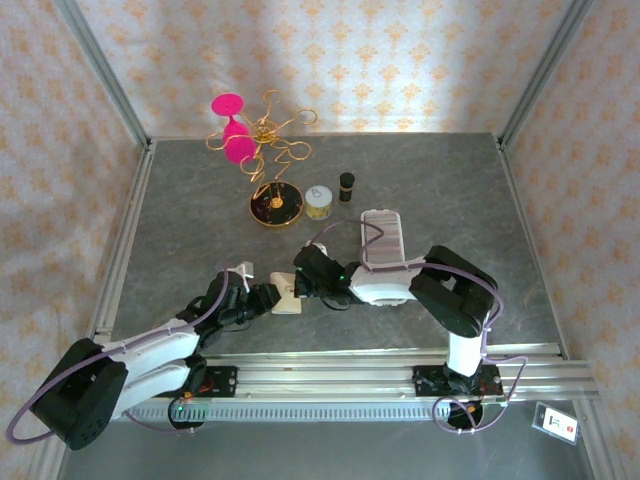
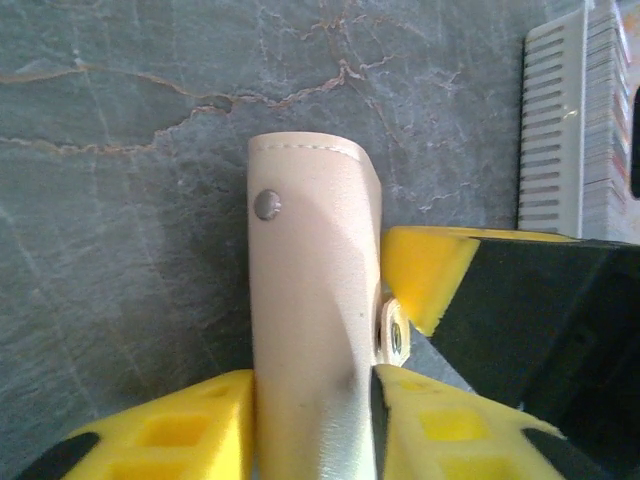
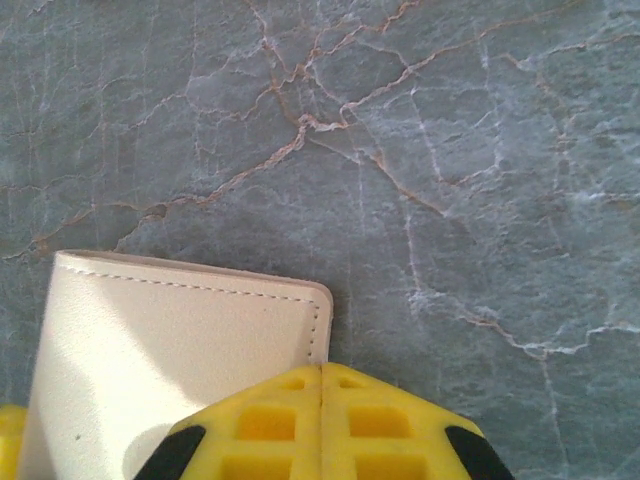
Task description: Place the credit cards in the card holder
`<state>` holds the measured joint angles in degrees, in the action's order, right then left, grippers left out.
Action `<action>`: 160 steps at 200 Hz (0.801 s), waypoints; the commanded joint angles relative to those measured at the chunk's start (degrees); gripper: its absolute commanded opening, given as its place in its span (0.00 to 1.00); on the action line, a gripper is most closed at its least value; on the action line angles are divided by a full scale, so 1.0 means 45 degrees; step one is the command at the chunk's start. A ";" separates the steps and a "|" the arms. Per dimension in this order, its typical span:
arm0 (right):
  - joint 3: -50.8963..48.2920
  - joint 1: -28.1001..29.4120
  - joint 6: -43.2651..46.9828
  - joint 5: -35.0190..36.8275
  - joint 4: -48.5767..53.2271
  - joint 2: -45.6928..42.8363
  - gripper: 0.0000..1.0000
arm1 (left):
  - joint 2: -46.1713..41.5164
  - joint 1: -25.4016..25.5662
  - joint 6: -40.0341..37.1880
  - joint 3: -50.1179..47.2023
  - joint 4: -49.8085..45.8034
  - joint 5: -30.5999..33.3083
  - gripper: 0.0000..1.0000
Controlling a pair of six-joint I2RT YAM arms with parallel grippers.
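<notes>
The card holder (image 1: pixel 288 298), a cream-beige wallet with stitched edges, lies near the front middle of the grey table, between my two grippers. My left gripper (image 1: pixel 262 297) comes at it from the left. In the left wrist view the yellow fingers (image 2: pixel 170 430) press both sides of the card holder (image 2: pixel 310 230), whose snap stud faces up. My right gripper (image 1: pixel 301 283) is shut, and its joined tips (image 3: pixel 322 368) rest at the corner of the card holder (image 3: pixel 170 330). That same tip (image 2: pixel 425 265) sits by the snap tab. The credit cards are in the ribbed case behind the right arm.
A long clear ribbed case (image 1: pixel 383 240) lies just behind the right arm, with thin coloured edges along its side (image 2: pixel 610 110). Further back stand a gold wire stand with pink pieces (image 1: pixel 262 150), a small pale jar (image 1: pixel 318 202) and a dark little bottle (image 1: pixel 346 185).
</notes>
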<state>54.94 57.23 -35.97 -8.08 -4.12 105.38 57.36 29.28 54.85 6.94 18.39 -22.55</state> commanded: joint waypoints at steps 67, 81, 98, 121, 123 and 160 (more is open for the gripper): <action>-0.0542 0.0070 -0.0177 0.0608 -0.0373 -0.1084 0.00 | -0.0417 0.0121 0.0529 0.0029 0.1633 -0.0586 0.03; -0.0643 0.0061 -0.0163 0.0978 -0.0324 -0.1387 0.02 | -0.0547 0.0115 0.0102 0.0216 0.1084 -0.0400 0.01; -0.0810 0.0071 -0.0081 0.1363 -0.0251 -0.1813 0.07 | -0.0762 0.0117 -0.0573 0.0667 -0.0045 0.0011 0.00; -0.0981 0.0066 0.0187 0.1547 -0.0186 -0.2674 0.16 | -0.0940 0.0115 -0.1640 0.1555 -0.1761 0.0758 0.00; -0.0993 0.0063 0.0230 0.1542 -0.0185 -0.2778 0.17 | -0.0953 0.0120 -0.1725 0.1669 -0.1865 0.0798 0.00; -0.1422 0.0073 0.0551 0.1513 -0.0260 -0.4547 0.31 | -0.1283 0.0354 -0.2324 0.2611 -0.2194 0.1094 0.00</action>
<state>49.95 57.23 -34.74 -3.46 -5.26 90.06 53.58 29.65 48.31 15.51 10.39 -19.77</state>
